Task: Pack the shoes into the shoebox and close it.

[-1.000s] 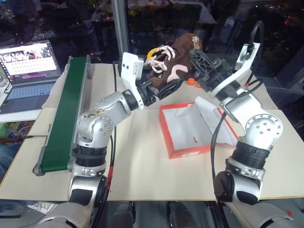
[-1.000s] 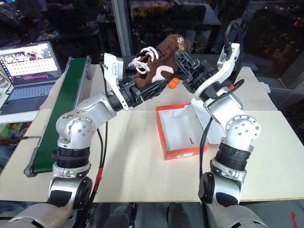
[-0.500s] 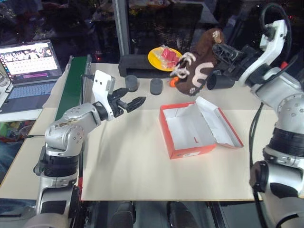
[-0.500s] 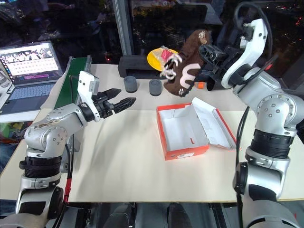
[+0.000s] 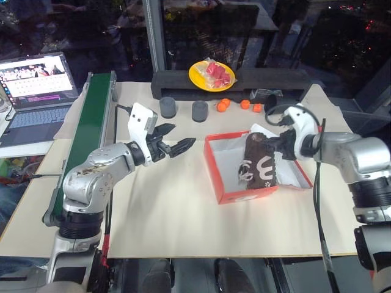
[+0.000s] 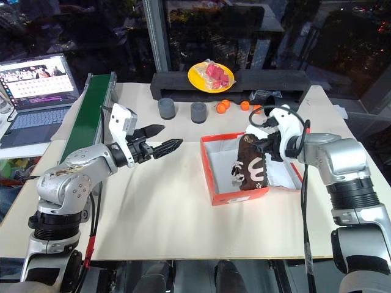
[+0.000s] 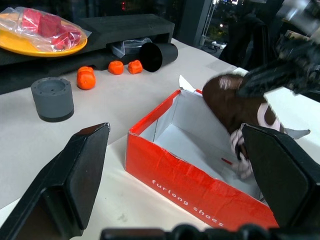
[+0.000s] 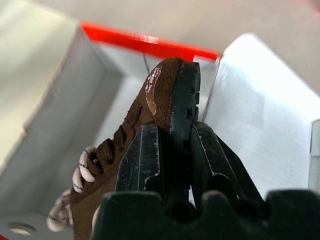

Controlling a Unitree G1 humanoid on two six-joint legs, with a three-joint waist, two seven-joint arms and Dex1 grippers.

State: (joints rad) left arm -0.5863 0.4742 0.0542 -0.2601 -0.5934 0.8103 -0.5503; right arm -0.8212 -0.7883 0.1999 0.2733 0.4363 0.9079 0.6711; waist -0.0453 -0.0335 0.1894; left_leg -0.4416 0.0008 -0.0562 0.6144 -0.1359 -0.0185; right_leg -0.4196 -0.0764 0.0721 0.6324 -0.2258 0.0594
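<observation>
Brown fuzzy shoe (image 5: 259,161) down inside the red-orange shoebox (image 5: 234,196), lid flopped open, pinched at the toe by the right gripper (image 5: 276,148). Left gripper (image 5: 181,144) hovering just beside the box, spread wide, empty.

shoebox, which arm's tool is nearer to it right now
Right. The right tool is over the open shoebox, clamped on the shoe it lowers inside. The left tool hangs open beside the box, off its left wall, apart from it.
</observation>
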